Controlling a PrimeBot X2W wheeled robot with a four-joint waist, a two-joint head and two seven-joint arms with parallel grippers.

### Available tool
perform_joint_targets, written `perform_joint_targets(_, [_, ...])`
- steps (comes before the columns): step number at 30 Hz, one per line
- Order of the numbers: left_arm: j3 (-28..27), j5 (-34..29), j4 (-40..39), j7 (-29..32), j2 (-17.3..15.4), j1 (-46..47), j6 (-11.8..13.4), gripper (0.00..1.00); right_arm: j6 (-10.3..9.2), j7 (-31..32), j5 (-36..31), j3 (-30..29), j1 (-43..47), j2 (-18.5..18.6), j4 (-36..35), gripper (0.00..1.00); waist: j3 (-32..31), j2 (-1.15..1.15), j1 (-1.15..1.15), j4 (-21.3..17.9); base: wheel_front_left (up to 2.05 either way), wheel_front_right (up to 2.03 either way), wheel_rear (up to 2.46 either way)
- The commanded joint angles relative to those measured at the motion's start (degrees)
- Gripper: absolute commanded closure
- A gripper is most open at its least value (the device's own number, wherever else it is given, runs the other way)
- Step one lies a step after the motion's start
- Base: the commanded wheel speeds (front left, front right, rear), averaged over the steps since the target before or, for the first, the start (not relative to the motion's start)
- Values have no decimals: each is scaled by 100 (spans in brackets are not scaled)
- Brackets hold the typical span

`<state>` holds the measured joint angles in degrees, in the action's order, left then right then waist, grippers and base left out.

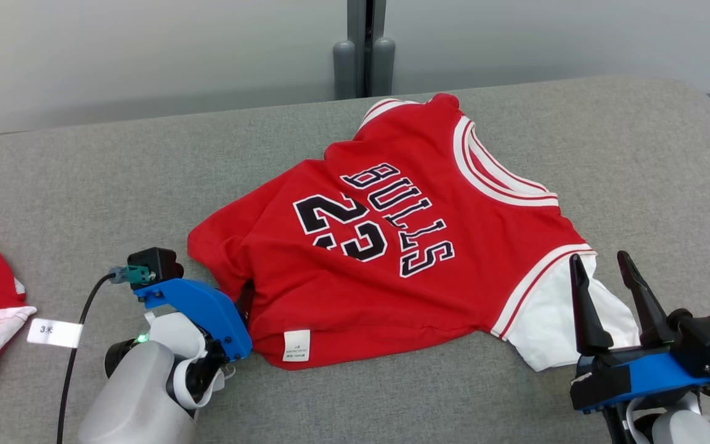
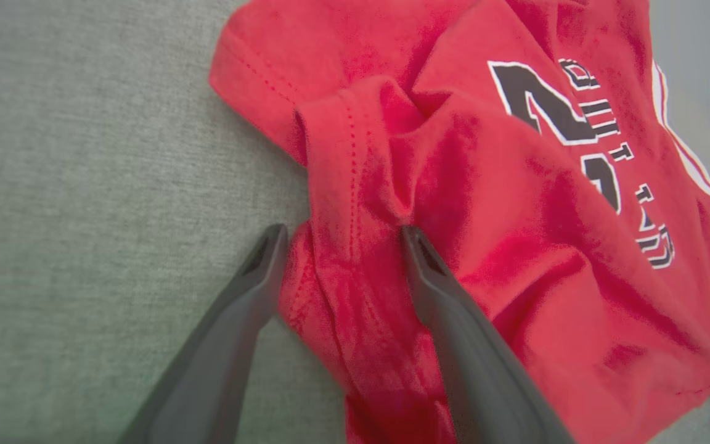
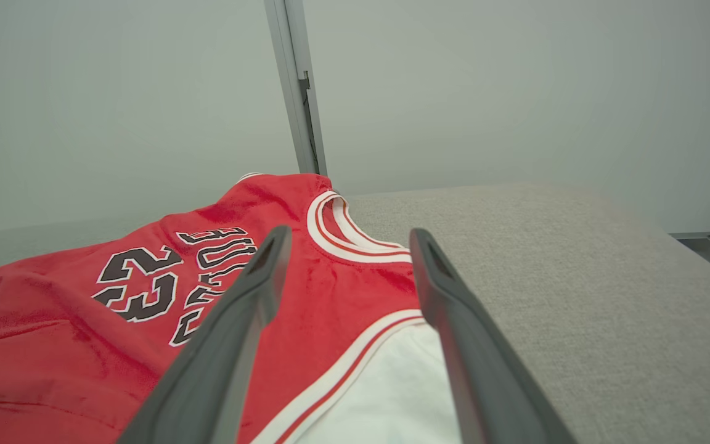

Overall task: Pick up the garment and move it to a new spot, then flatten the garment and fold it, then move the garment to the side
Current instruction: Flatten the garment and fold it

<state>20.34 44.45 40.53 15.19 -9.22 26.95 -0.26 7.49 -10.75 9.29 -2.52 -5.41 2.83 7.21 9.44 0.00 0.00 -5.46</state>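
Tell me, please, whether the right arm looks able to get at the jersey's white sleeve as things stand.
Probably yes: the right tool stands open right at the white sleeve, with nothing lying between them.

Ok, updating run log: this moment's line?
red Bulls jersey: rumpled on grey fabric surface | left gripper: open, straddling hem fold | right gripper: open, near white sleeve
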Motion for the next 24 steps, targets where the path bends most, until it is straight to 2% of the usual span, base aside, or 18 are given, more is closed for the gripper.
perform_joint_targets(1, [31,15,115,162,2,97,56,0,0,-45,32,3,-67,12,20,0,37,0,0,-30,0,0,0])
perform_joint_targets(5, [143,25,414,505,51,165,139,0,0,-61,41,53,-141,12,20,0,153,0,0,-118,0,0,0])
perform_joint_targets(7, [248,33,546,736,102,174,87,0,0,-75,40,61,-150,12,20,0,192,0,0,-146,0,0,0])
perform_joint_targets(8, [303,40,581,832,131,165,36,20,0,-76,36,61,-145,12,28,0,205,0,0,-155,0,0,0])
perform_joint_targets(9, [343,0,560,806,127,175,-37,82,0,-81,34,64,-149,12,36,0,215,0,0,-161,0,0,0])
perform_joint_targets(10, [357,-21,530,729,121,205,-80,100,0,-87,32,68,-158,12,39,0,225,0,0,-166,0,0,0])
perform_joint_targets(12, [351,-114,408,407,82,315,-134,100,0,-92,27,67,-168,12,48,0,238,0,0,-169,0,0,0])
perform_joint_targets(18, [362,-730,66,-1209,-107,784,-66,100,0,-86,-8,52,-160,12,69,0,205,0,0,-127,0,0,0])
perform_joint_targets(24, [479,-1230,147,-2162,-270,1226,10,100,0,-56,-11,114,-204,11,71,0,189,0,0,-96,0,0,0])
